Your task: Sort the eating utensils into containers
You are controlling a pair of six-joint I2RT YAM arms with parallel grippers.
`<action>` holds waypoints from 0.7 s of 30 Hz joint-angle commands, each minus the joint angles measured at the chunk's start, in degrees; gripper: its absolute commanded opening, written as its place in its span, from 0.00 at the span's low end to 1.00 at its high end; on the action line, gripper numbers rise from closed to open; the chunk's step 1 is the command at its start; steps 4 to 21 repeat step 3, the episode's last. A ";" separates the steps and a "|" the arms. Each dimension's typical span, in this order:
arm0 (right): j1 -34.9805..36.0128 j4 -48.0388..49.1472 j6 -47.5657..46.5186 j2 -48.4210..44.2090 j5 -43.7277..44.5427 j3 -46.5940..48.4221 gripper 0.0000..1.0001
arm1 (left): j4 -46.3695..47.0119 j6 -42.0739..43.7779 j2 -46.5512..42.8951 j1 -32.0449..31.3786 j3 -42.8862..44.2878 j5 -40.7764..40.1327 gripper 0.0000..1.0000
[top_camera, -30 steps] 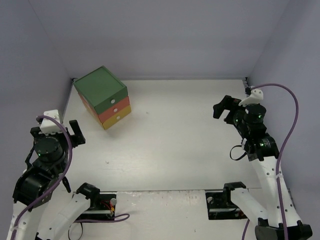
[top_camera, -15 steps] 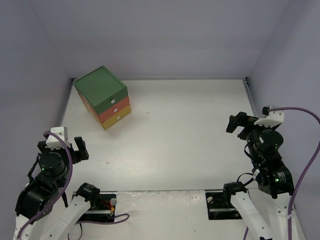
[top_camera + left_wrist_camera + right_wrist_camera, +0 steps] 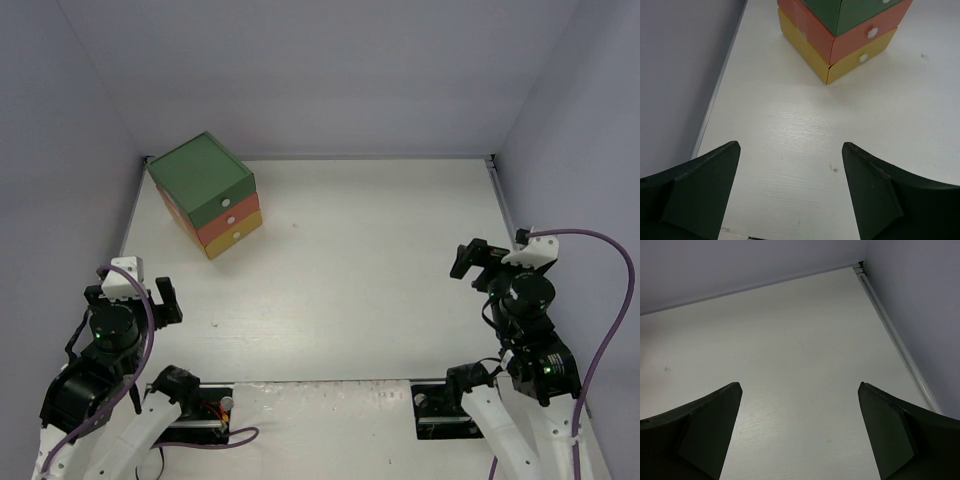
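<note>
Showing left gripper [image 3: 790, 150] and right gripper [image 3: 800, 387] wide and empty at the near edge; the drawer chest [image 3: 205, 195] sat shut in the far-left corner, no utensils visible. Tugging a knob [image 3: 872, 33] could have dragged it.

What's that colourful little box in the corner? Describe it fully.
A small boxy chest with a flat matte green top and three stacked drawers, green, orange-red and yellow, each with a white knob. All look shut. It stands upright, turned askew, at the table's far left corner; nothing else touches it.
</note>
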 commanded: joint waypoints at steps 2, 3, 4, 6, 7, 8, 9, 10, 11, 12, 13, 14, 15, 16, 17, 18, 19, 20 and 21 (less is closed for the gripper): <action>0.77 4.66 -0.53 -0.21 1.79 -0.28 1.00 | 2.34 -1.00 0.95 0.17 0.54 -0.91 0.80; 0.77 4.71 -0.54 -0.17 1.68 -0.29 1.00 | 2.33 -1.00 1.00 0.17 0.53 -0.92 0.80; 0.77 4.71 -0.54 -0.17 1.68 -0.29 1.00 | 2.33 -1.00 1.00 0.17 0.53 -0.92 0.80; 0.77 4.71 -0.54 -0.17 1.68 -0.29 1.00 | 2.33 -1.00 1.00 0.17 0.53 -0.92 0.80; 0.77 4.71 -0.54 -0.17 1.68 -0.29 1.00 | 2.33 -1.00 1.00 0.17 0.53 -0.92 0.80; 0.77 4.71 -0.54 -0.17 1.68 -0.29 1.00 | 2.33 -1.00 1.00 0.17 0.53 -0.92 0.80; 0.77 4.71 -0.54 -0.17 1.68 -0.29 1.00 | 2.33 -1.00 1.00 0.17 0.53 -0.92 0.80; 0.77 4.71 -0.54 -0.17 1.68 -0.29 1.00 | 2.33 -1.00 1.00 0.17 0.53 -0.92 0.80; 0.77 4.71 -0.54 -0.17 1.68 -0.29 1.00 | 2.33 -1.00 1.00 0.17 0.53 -0.92 0.80; 0.77 4.71 -0.54 -0.17 1.68 -0.29 1.00 | 2.33 -1.00 1.00 0.17 0.53 -0.92 0.80; 0.77 4.71 -0.54 -0.17 1.68 -0.29 1.00 | 2.33 -1.00 1.00 0.17 0.53 -0.92 0.80; 0.77 4.71 -0.54 -0.17 1.68 -0.29 1.00 | 2.33 -1.00 1.00 0.17 0.53 -0.92 0.80; 0.77 4.71 -0.54 -0.17 1.68 -0.29 1.00 | 2.33 -1.00 1.00 0.17 0.53 -0.92 0.80; 0.77 4.71 -0.54 -0.17 1.68 -0.29 1.00 | 2.33 -1.00 1.00 0.17 0.53 -0.92 0.80; 0.77 4.71 -0.54 -0.17 1.68 -0.29 1.00 | 2.33 -1.00 1.00 0.17 0.53 -0.92 0.80; 0.77 4.71 -0.54 -0.17 1.68 -0.29 1.00 | 2.33 -1.00 1.00 0.17 0.53 -0.92 0.80; 0.77 4.71 -0.54 -0.17 1.68 -0.29 1.00 | 2.33 -1.00 1.00 0.17 0.53 -0.92 0.80; 0.77 4.71 -0.54 -0.17 1.68 -0.29 1.00 | 2.33 -1.00 1.00 0.17 0.53 -0.92 0.80; 0.77 4.71 -0.54 -0.17 1.68 -0.29 1.00 | 2.33 -1.00 1.00 0.17 0.53 -0.92 0.80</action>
